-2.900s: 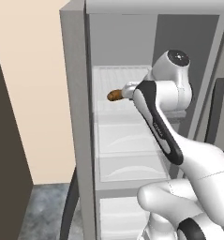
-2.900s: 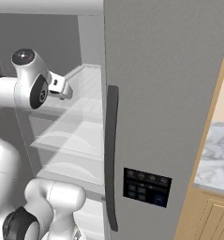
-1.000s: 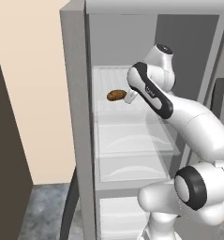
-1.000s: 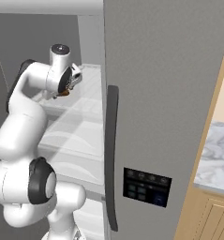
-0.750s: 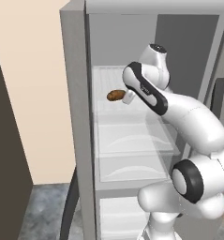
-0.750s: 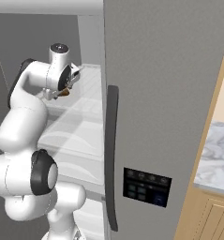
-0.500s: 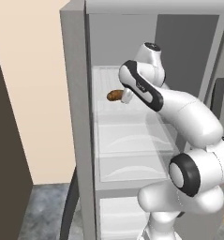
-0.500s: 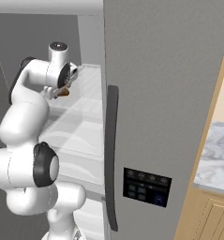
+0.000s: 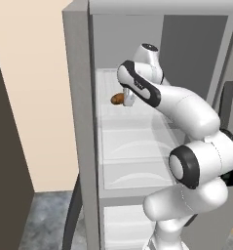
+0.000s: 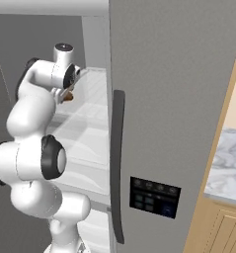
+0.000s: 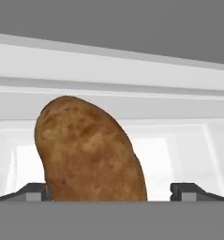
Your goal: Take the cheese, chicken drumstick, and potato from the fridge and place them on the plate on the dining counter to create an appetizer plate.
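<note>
The potato (image 9: 117, 99), a brown oval lump, lies on the upper white shelf of the open fridge (image 9: 81, 122). My gripper (image 9: 125, 99) is right beside it, reaching in from the right in the left base view. From the right base side, the potato (image 10: 68, 97) sits just below the hand. In the hand view the potato (image 11: 90, 150) stands between my two fingertips (image 11: 33, 191), which are spread wide and open around it, my gripper (image 11: 111, 190) not closed on it. The cheese, chicken drumstick and plate are out of view.
The fridge door (image 10: 178, 89) with its dark handle (image 10: 118, 163) and black dispenser panel (image 10: 154, 197) stands close on the right. Beyond it is the white marble top of the dining counter (image 10: 228, 158). More white shelves and drawers (image 9: 132, 161) lie below.
The hand has crept further into the fridge toward the potato, which now sits between the open fingers. The potato has not moved.
</note>
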Controlling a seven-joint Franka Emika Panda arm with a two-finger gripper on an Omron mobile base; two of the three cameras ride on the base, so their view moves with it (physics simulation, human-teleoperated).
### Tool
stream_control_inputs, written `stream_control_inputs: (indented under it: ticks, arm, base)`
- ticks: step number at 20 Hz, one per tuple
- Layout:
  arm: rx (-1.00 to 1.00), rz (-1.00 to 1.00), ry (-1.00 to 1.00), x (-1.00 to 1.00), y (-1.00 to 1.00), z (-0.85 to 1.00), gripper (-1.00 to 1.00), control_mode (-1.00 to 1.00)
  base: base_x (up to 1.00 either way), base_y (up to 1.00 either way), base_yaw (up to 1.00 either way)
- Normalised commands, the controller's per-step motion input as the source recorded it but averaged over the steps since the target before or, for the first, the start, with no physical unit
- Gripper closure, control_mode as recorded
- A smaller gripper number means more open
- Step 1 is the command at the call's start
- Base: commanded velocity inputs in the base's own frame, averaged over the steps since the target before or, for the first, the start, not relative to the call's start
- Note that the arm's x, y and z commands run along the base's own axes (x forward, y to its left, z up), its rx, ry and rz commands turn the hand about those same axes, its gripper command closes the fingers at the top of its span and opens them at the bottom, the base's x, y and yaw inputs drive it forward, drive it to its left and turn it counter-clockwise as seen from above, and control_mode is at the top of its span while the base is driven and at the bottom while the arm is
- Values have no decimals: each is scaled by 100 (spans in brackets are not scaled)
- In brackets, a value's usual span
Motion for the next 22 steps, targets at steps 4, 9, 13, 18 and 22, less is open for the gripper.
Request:
stream_control_inputs:
  ticks: [4,9,13,18,22]
  arm:
    - [-9,13,0,25,9,-18,-100,-100]
    - [-11,12,0,18,10,-16,-100,-100]
    - [-14,9,-1,0,6,-31,-100,-100]
    - [-14,6,-10,-4,0,-64,100,-100]
    - [-9,3,-11,-1,0,-68,100,-100]
  base:
    - [0,0,0]
    - [0,0,0]
    - [0,0,0]
    - [0,0,0]
    - [0,0,0]
